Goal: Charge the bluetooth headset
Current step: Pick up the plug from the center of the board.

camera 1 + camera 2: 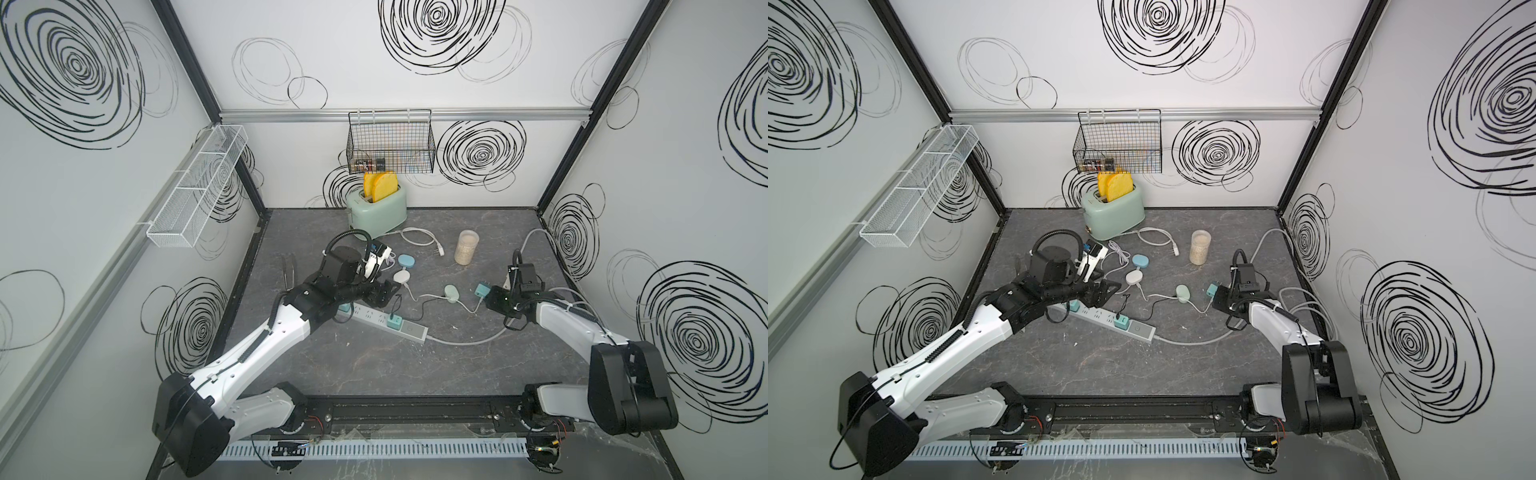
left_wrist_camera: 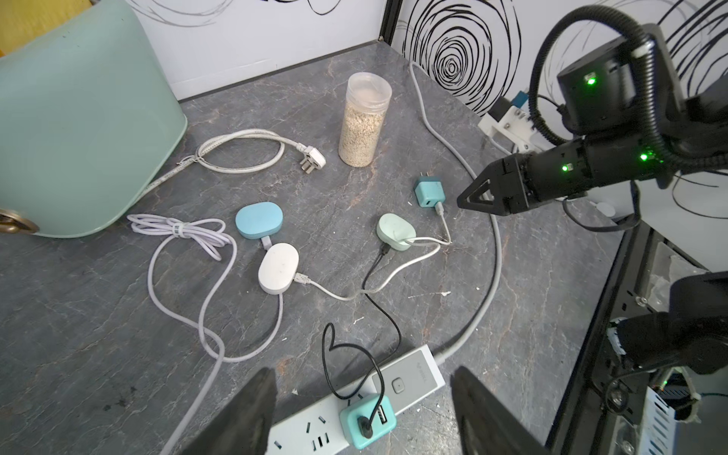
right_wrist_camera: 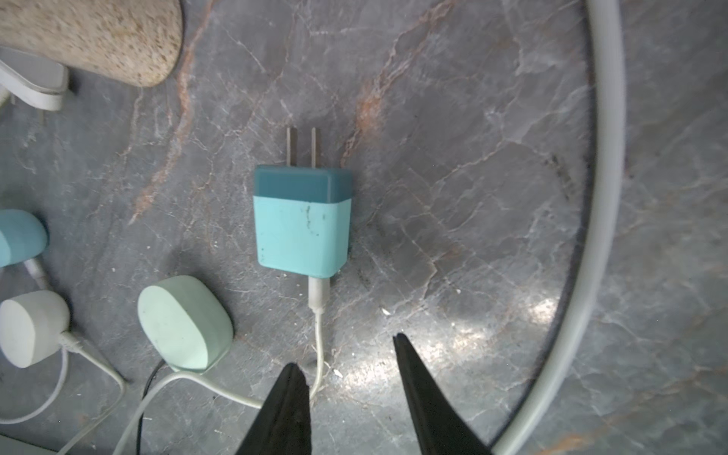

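My right gripper: fingers spread, empty, over white lead | charger plug just ahead, lying flat: likely light, rigid, slick, so pinch its side faces | mint headset case beside it, cabled | left gripper spread above power strip

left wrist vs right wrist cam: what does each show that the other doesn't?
Left wrist only: toaster, power strip, plugged-in charger, left claw, open. Right wrist only: the gap of the right claw, open and empty. Both: loose charger lying unplugged, mint case, white case, blue case, jar.
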Controlling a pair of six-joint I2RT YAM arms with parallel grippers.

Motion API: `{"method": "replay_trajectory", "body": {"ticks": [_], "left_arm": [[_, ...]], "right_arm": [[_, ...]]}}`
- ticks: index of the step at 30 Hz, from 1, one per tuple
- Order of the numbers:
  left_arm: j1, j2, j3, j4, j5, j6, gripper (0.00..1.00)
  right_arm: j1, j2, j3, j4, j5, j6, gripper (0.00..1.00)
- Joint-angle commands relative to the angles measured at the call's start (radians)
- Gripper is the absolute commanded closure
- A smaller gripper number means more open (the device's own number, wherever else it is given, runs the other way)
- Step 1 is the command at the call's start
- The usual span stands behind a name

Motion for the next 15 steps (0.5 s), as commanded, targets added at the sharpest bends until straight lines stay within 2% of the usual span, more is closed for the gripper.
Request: {"method": "replay_trajectory", "body": {"ticks": [1,11,15], "left_arm": [[0.004,-0.017,-0.012,0.028,0.045,-0.017,0.27],[0.009,-0.023,-0.016,0.032,0.057,-0.023,0.27],[0.009,-0.024,-0.021,0.034,0.058,-0.026,0.27]], "right_arm": [[0.008,0.013,-0.011,0.022,-0.004,0.047,0.61],[0.033,0.092,0.006,0.083,-0.015,0.074,0.60],[0.036,0.115,0.015,0.104,-0.008,0.085,0.64]]}}
